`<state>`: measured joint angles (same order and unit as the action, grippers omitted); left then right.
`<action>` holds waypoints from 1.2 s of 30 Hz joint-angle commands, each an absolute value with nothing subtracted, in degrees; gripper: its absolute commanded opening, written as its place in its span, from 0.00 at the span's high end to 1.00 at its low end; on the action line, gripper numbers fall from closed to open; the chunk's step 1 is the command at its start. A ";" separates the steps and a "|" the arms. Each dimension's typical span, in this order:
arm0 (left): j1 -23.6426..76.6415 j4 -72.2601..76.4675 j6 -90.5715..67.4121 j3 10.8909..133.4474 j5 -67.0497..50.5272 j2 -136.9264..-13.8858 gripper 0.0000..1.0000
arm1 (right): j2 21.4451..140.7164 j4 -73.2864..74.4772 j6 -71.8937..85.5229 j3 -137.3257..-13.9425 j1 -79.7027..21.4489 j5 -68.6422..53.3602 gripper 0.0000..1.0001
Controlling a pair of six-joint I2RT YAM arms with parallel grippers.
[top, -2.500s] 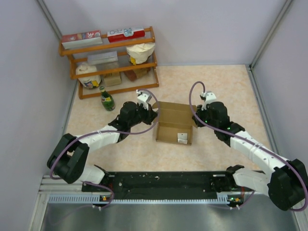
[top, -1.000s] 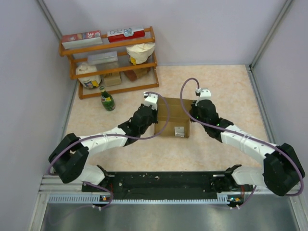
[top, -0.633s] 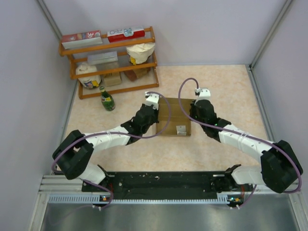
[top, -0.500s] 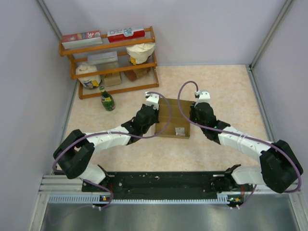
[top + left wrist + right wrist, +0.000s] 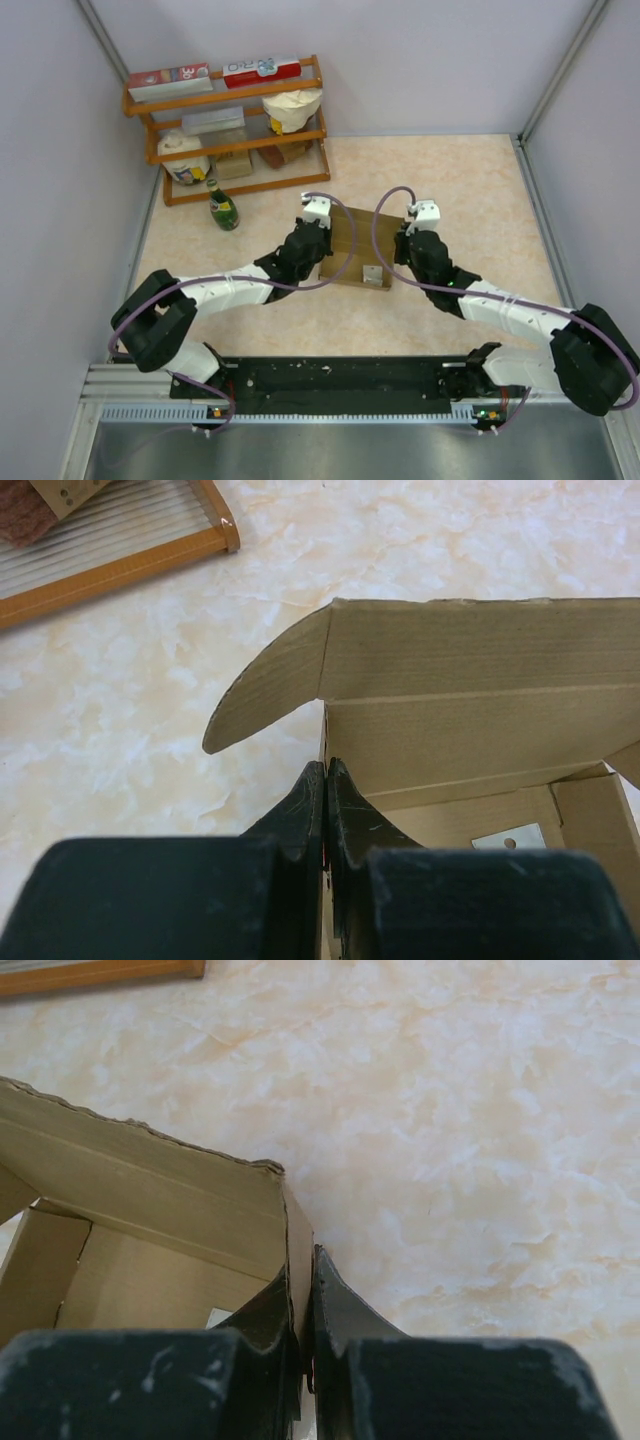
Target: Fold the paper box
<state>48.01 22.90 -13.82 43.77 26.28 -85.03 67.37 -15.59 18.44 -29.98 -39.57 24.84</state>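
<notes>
Left pincer (image 5: 322, 250) and right pincer (image 5: 400, 258) closed on opposite side walls of the paper box (image 5: 358, 238), mid-table. Wooden rack (image 5: 225, 130) and green bottle (image 5: 222, 207) stand well clear; lettering on printed boxes (image 5: 262, 68) unreadable. Left wrist: fingers (image 5: 305, 805) clamp left wall, curved flap (image 5: 270, 690) outward. Right wrist: fingers (image 5: 335, 1305) clamp right wall

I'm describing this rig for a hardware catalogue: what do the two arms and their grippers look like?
Both the left arm and right arm have white links between bulky black joints, each with a purple cable looping to a small white wrist cap. The left gripper and right gripper are black, tapered and scuffed.
</notes>
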 commanded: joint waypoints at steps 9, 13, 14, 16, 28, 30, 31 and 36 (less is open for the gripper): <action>50.01 39.71 -12.39 43.33 25.84 -88.15 0.98 | 69.69 -33.91 12.66 -31.73 -41.57 26.63 1.00; 50.01 45.60 -11.95 41.75 24.26 -90.52 0.98 | 72.77 -40.06 13.71 -30.41 -41.57 26.81 1.00; 50.10 46.75 -11.95 41.23 23.91 -90.88 0.98 | 73.47 -41.21 13.88 -29.98 -41.57 26.81 1.00; 50.10 48.60 -12.04 40.43 23.56 -91.58 0.98 | 74.61 -43.23 14.32 -29.36 -41.57 27.07 1.00; 50.27 52.12 -13.62 36.48 24.43 -92.99 0.99 | 76.91 -49.48 15.82 -25.40 -42.01 28.03 1.00; 50.27 52.38 -14.06 35.77 24.43 -92.99 1.00 | 76.90 -50.01 16.08 -24.79 -42.27 28.21 1.00; 50.27 52.38 -14.24 35.68 24.43 -92.99 1.00 | 76.90 -50.36 16.17 -24.35 -42.45 28.13 1.00; 50.36 52.82 -15.03 34.63 24.43 -93.25 1.00 | 76.99 -51.68 16.87 -22.59 -42.98 28.56 1.00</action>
